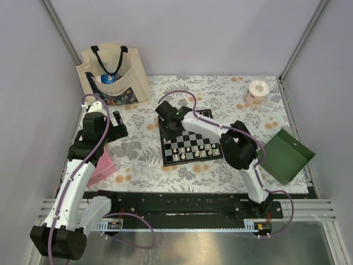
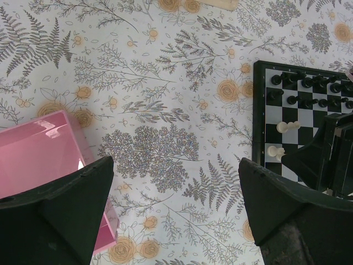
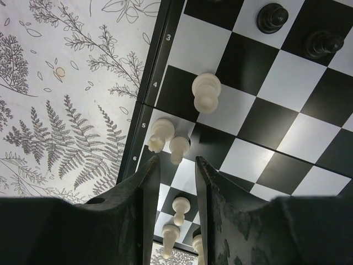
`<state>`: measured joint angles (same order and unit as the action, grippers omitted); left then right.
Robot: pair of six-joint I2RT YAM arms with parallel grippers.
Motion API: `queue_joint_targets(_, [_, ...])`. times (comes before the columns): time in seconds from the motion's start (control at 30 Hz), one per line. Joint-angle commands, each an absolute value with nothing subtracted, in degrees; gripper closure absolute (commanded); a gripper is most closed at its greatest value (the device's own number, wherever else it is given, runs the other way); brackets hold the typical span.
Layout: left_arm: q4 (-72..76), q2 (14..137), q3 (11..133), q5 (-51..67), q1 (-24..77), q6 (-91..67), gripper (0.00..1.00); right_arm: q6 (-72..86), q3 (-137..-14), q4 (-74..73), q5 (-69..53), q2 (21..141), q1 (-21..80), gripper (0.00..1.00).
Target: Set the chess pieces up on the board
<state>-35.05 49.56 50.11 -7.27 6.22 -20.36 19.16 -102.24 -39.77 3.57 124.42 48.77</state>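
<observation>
Your right tool (image 3: 174, 163) hangs low over the board (image 3: 317, 132) at its numbered edge, jaws a narrow gap apart and clamped on nothing, with two white chess pieces (image 3: 179, 148) just ahead of its tips. The board sits mid-counter (image 2: 165, 83), black chess pieces (image 3: 271, 16) standing further in. Your left tool (image 2: 174, 165) hovers off the board, jaws spread wide and empty, beside a pink box (image 2: 38, 149).

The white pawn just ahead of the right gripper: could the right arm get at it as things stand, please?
Probably yes. The right gripper has its jaws slightly apart, and the pawn sits just ahead of the gap. A second white piece close beside it may get bumped.
</observation>
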Motion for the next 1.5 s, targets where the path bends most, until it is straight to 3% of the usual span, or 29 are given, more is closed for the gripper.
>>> queue_joint_targets(0.0, [-33.0,49.1,50.1,-6.7,5.9,-20.0,0.01,18.2,-105.5,-39.9,3.8,125.4,48.3,0.6])
queue_joint_targets(0.33, [-32.9,49.1,50.1,-6.6,5.8,-20.0,0.01,18.1,-105.9,-39.9,3.3,126.7,48.1,0.66])
queue_joint_targets(0.7, [-33.0,49.0,50.1,-6.6,5.9,-20.0,0.01,17.8,-104.6,-39.9,3.3,125.3,48.0,0.88])
queue_joint_targets(1.17, [-32.9,48.9,49.9,-6.6,5.9,-20.0,0.01,19.4,-95.2,-36.2,1.8,115.9,49.6,0.89])
queue_joint_targets(1.47, [-33.0,48.8,50.0,-6.6,5.9,-20.0,0.01,19.8,-95.2,-36.4,1.2,116.6,51.3,0.89])
